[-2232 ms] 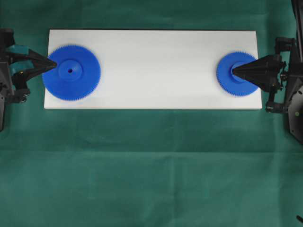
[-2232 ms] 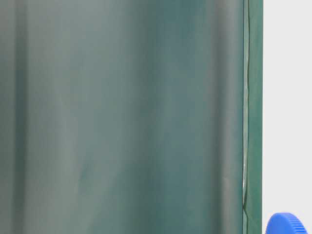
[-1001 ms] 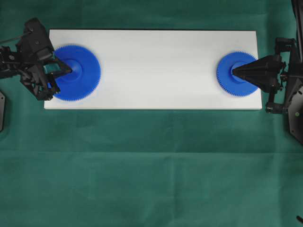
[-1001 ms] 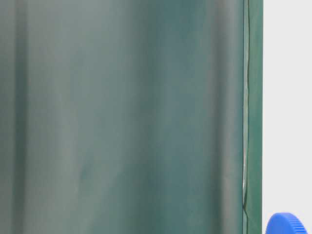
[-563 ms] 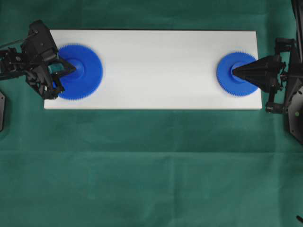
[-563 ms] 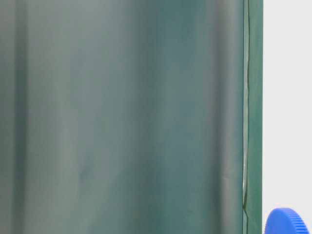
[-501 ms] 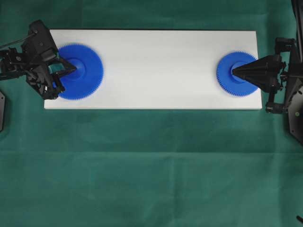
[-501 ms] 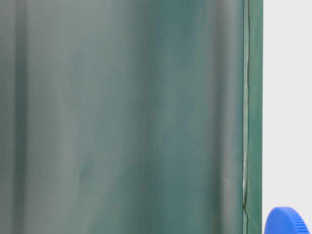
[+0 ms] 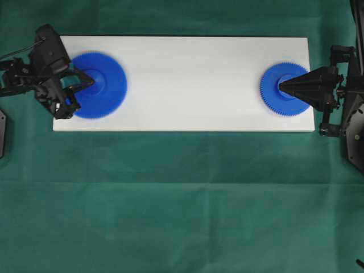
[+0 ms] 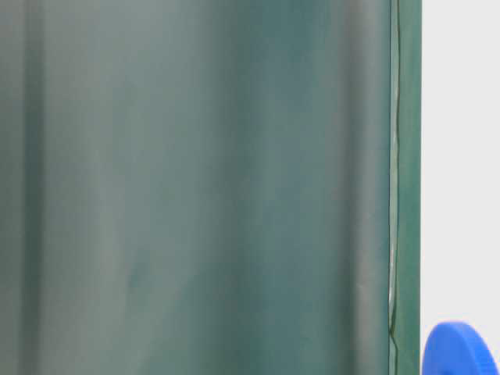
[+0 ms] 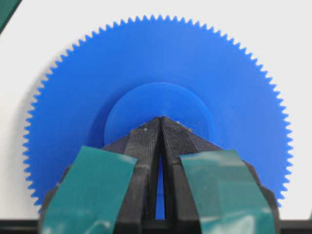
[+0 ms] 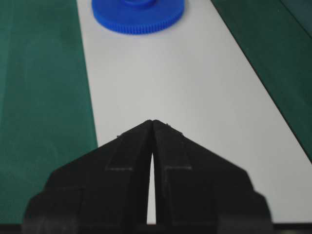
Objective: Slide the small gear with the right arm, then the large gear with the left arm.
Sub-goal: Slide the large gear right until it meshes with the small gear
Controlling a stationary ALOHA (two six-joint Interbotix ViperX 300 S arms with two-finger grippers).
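Overhead view: the large gear lies at the left end of the white board, its edge blurred, with the left tool on its hub. The small gear sits at the right end under the right tool. Left wrist view shows the left tool pressed together, tip resting on the hub; right wrist view shows the right tool closed on nothing. The step looks like pushing the large gear along the board: press lightly on the hub, push straight along the board's length, and keep it flat, clear of the edges.
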